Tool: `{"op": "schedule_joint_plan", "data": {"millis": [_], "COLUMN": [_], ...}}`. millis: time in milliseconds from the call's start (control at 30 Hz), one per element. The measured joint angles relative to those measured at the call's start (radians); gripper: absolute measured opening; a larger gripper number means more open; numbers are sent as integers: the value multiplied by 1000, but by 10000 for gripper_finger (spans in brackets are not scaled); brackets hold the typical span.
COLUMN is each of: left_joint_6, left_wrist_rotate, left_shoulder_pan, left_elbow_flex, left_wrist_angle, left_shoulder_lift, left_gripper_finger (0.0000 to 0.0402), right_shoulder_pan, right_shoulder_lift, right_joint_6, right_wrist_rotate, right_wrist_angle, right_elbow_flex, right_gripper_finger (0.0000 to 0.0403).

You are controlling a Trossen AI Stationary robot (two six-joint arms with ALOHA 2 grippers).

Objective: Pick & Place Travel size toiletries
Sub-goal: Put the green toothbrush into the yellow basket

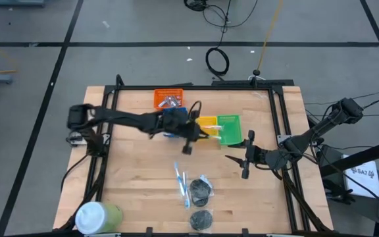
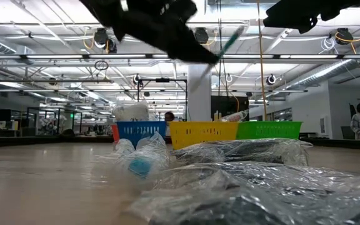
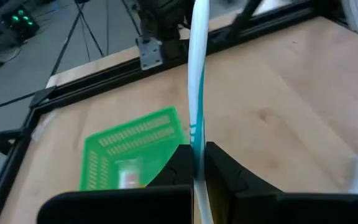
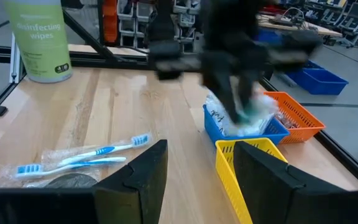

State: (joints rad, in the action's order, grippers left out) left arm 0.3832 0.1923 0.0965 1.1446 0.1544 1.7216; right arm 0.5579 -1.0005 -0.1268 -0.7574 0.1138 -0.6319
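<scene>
My left gripper (image 1: 191, 137) hangs above the table beside the yellow tray (image 1: 207, 124) and green tray (image 1: 229, 128), shut on a white-and-teal toothbrush (image 3: 196, 93). In the low view this toothbrush (image 2: 230, 40) slants up out of the gripper, high over the trays. Two blue toothbrushes (image 1: 181, 180) lie flat on the table, seen also as toothbrushes (image 4: 82, 157) in the right wrist view. Dark grey discs in clear wrap (image 1: 201, 191) (image 1: 201, 219) rest near them. My right gripper (image 1: 245, 158) waits open, right of centre. My left gripper pinches the toothbrush's shaft (image 3: 197, 146) between its two fingers (image 3: 222, 168). The brush runs lengthwise out past the fingertips, and is lifted clear above the green tray (image 3: 132, 155). Which end it holds is hidden by the gripper.
The orange tray (image 1: 168, 99) and blue tray (image 1: 173, 118) sit toward the far edge, both with items inside. A large green wipes cylinder (image 1: 97, 216) stands at the near left corner. Crinkled clear wrap (image 2: 242, 181) lies near the front. A black frame (image 1: 281, 131) borders the table.
</scene>
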Motion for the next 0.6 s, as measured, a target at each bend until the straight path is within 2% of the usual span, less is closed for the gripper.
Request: {"op": "schedule_joint_plan", "data": {"millis": [167,367,533,600], "left_joint_6": [-49,-111,-128,-130], "left_wrist_rotate": [62,73,68,29], "left_shoulder_pan": [103,155,162,156], "left_elbow_flex": [0,0,0,0], "left_wrist_angle": [124,76,9,-14], "left_shoulder_lift": [119,165,169,169], "left_gripper_finger": [10,8,50,69], "right_shoulder_pan": [0,0,0,0], "right_shoulder_lift": [0,0,0,0], "right_joint_6": [0,0,0,0], "right_wrist_rotate": [0,0,0,0], "right_wrist_angle": [-2,-6,-9,-10], "right_elbow_flex": [0,0,0,0], "right_gripper_finger": [171,171,171,171]}}
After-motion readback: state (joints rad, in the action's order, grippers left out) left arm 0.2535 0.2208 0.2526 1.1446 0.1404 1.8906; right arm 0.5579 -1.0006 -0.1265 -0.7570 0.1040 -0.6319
